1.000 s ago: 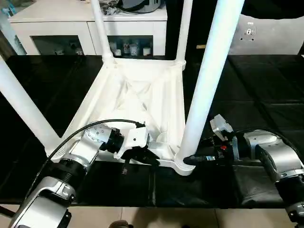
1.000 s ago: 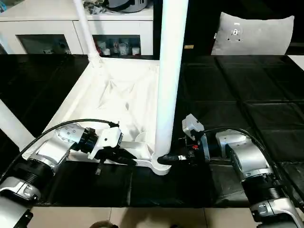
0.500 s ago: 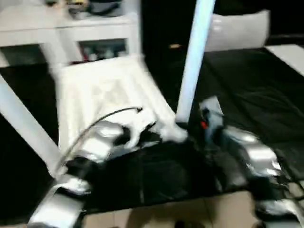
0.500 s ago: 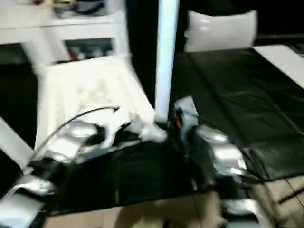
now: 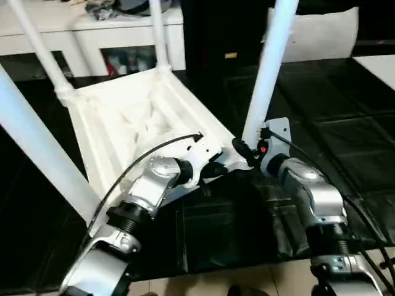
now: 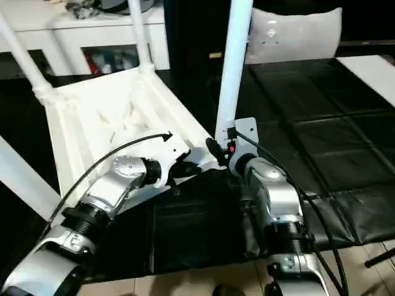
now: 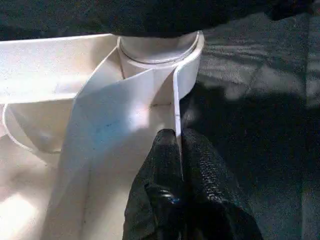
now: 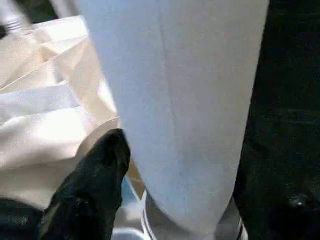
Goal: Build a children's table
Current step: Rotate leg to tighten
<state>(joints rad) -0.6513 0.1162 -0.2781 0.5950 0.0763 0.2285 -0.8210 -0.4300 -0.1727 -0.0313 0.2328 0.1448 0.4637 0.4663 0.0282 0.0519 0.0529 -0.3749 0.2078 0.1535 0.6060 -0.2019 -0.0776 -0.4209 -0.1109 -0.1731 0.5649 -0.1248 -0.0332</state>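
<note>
Both my silver forearms reach forward and angle in toward the near corner of the children's table (image 5: 133,114), which lies upside down on the black-covered work table (image 5: 333,105) with its legs sticking up. My left gripper (image 7: 178,150) is clenched tight on the thin edge wall of the tabletop right beside the corner socket (image 7: 159,55); in the left wrist view the rim runs straight between my two black fingers (image 7: 202,165). My right gripper (image 5: 242,148) sits at the foot of the near-right leg (image 5: 266,74). One black finger (image 8: 95,175) is on one side of the leg and the other at the far side, jaws spread around it, but I can't tell whether they actually press on it.

Ribbed underside faces up. Three more legs stand in their sockets: one close at my left (image 5: 37,148), two at the far corners (image 5: 38,49) (image 5: 158,34).

Behind the black top there's a white cabinet (image 5: 92,37) with clutter on it, and a pale cushion (image 5: 321,34) to the right. Tiled floor (image 5: 265,280) along the near edge.
</note>
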